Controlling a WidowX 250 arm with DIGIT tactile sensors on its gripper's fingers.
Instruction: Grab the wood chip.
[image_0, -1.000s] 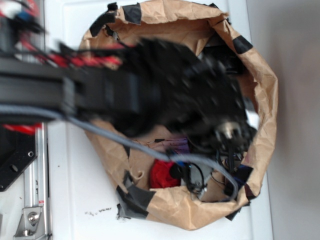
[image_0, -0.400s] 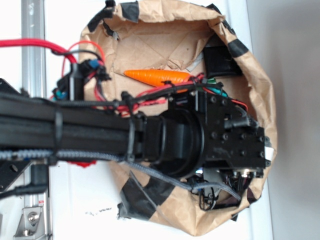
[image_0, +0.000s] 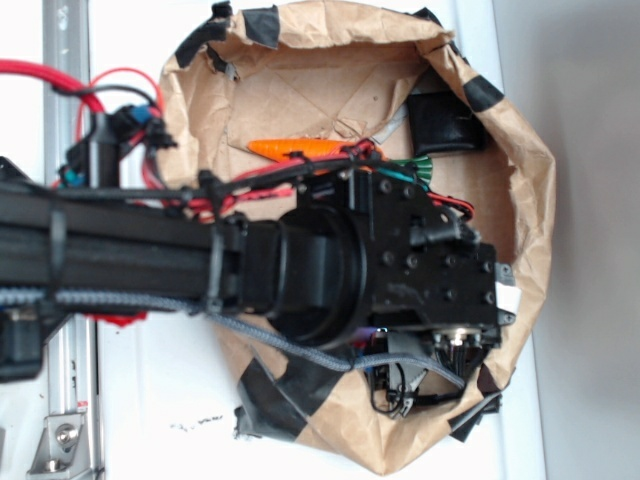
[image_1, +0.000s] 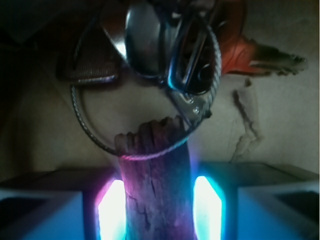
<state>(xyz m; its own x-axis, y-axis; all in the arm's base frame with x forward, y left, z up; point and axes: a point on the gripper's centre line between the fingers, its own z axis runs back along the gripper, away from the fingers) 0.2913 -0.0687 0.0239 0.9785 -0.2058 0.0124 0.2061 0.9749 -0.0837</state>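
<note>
Claw (image_1: 159, 205) is straddling the wood chip (image_1: 155, 175) at lower centre of the wrist view, its glowing pads (image_1: 111, 207) sitting just beside each edge; contact cannot be confirmed. Grasp step is underway. Next move, by judgement: squeezing firmly, then lifting clear of the paper bag (image_0: 520, 180).

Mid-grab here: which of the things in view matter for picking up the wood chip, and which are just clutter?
For the job:
- wood chip, between the lit fingers
- gripper, straddling the chip

Just lying about:
- orange carrot
- coiled metal cable
- brown paper bag holding it all
</note>
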